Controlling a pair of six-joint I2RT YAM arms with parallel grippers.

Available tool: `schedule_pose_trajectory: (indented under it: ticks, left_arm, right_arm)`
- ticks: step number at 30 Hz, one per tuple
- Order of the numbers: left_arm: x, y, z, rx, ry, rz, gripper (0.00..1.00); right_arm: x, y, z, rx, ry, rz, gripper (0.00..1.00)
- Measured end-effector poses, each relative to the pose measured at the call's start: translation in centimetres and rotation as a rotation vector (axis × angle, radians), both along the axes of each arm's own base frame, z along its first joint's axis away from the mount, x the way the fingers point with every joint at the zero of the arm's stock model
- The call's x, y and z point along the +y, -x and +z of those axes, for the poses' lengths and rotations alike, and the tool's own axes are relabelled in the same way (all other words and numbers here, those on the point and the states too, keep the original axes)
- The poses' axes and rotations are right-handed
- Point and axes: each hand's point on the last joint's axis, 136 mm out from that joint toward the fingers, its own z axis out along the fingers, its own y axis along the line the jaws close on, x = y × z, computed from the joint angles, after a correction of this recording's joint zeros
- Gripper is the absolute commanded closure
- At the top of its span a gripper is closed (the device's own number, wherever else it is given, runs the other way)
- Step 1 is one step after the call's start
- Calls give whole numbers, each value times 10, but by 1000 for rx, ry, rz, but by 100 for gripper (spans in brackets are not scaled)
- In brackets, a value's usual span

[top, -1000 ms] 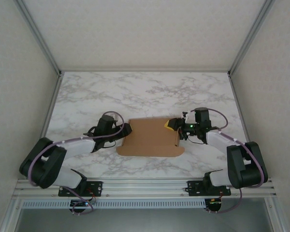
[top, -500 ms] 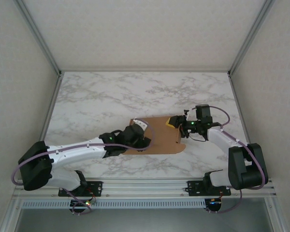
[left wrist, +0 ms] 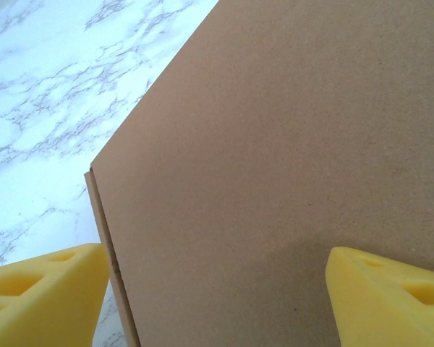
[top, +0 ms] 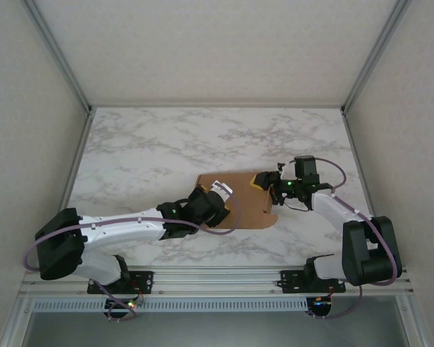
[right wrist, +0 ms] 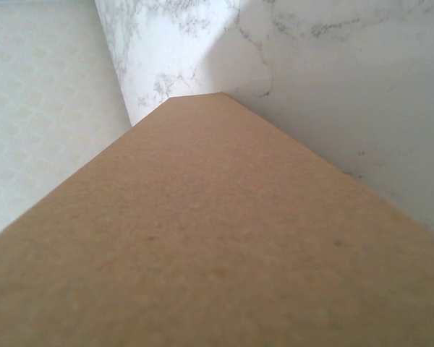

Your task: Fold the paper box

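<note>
Marble-look table inside a white-walled cell, with the paper box lying about mid-frame in the overhead view, a touch right of centre. The left arm is stretched across so the left end effector sits over the box's left part. In its wrist view the yellow fingers are spread wide and released, nothing pinched, and a cardboard edge runs up just beside the lower-left one. The right end effector is at the box's upper right corner. Whether it's clamped on that corner or only resting against it, I honestly can't tell.

My read is that the left side is lining up to take that panel and fold it along its crease while the right side steadies the box. To do it well I'd grab close to the free edge and square to it, not at a corner. Then swing around the crease line rather than shoving, since thin board like this probably buckles mid-panel. The right side has to keep the box from skating on that smooth top.
</note>
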Motion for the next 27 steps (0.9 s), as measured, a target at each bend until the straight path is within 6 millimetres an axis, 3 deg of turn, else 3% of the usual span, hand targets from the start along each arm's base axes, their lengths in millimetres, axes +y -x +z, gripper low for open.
schedule_pose_trajectory:
  ticks: [7, 9, 12, 17, 20, 23, 27]
  left_arm:
    - [1, -5, 8, -26, -1, 27, 22]
    - [2, -5, 17, -27, 31, 41, 23]
    - [-7, -5, 49, -14, 159, 75, 23]
    - [-38, -7, 128, 19, 424, 84, 19]
    - [-59, -6, 156, 53, 490, 62, 18]
    - [-86, 5, 166, 111, 512, 14, 16]
    - [-111, 27, 157, 182, 480, -37, 13]
  right_arm:
    - [-6, -1, 5, -2, 24, -46, 63]
    - [-11, 1, 11, -7, 40, -79, 64]
    - [-20, 0, 30, -71, 71, -153, 64]
    - [-37, -7, 61, -161, 146, -282, 63]
    - [-44, -15, 75, -185, 187, -331, 63]
    - [-49, -18, 80, -186, 221, -363, 63]
    - [-54, -19, 77, -165, 253, -385, 63]
